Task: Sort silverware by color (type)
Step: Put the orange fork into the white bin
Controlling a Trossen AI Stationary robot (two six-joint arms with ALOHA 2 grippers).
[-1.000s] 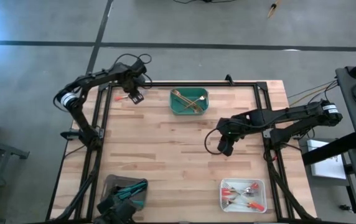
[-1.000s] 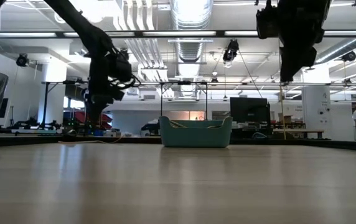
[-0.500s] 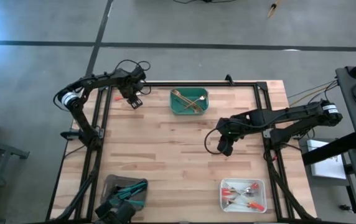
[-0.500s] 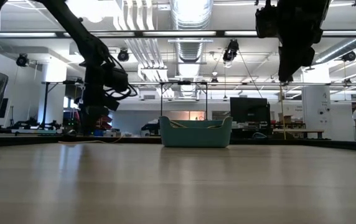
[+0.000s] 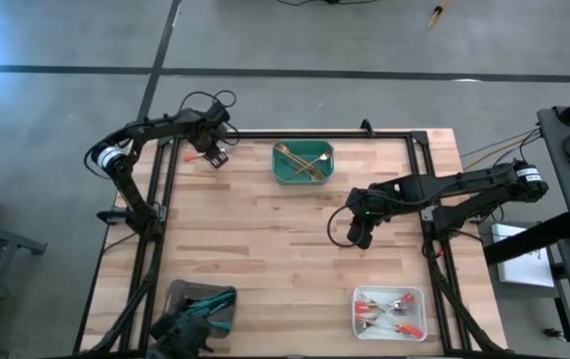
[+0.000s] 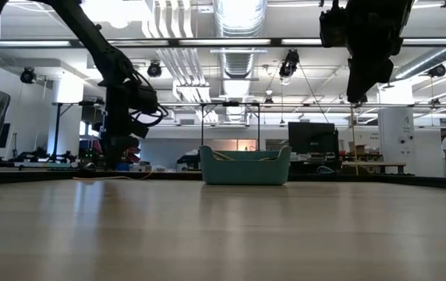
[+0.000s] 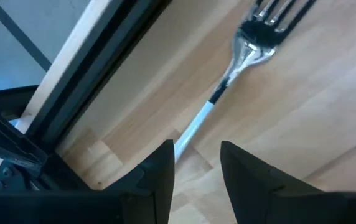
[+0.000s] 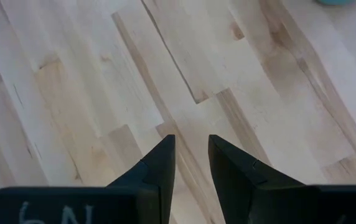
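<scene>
the left gripper (image 5: 215,155) hangs over the table's far left corner. its fingers (image 7: 156,177) stand a little apart, holding nothing, right above a fork (image 7: 240,59) lying on the wood. gold silverware (image 5: 300,160) sits in the green tray (image 5: 285,175). the right gripper (image 5: 359,237) hangs mid-table, slightly open and empty. red silverware (image 5: 390,311) fills the white tray (image 5: 357,299).
</scene>
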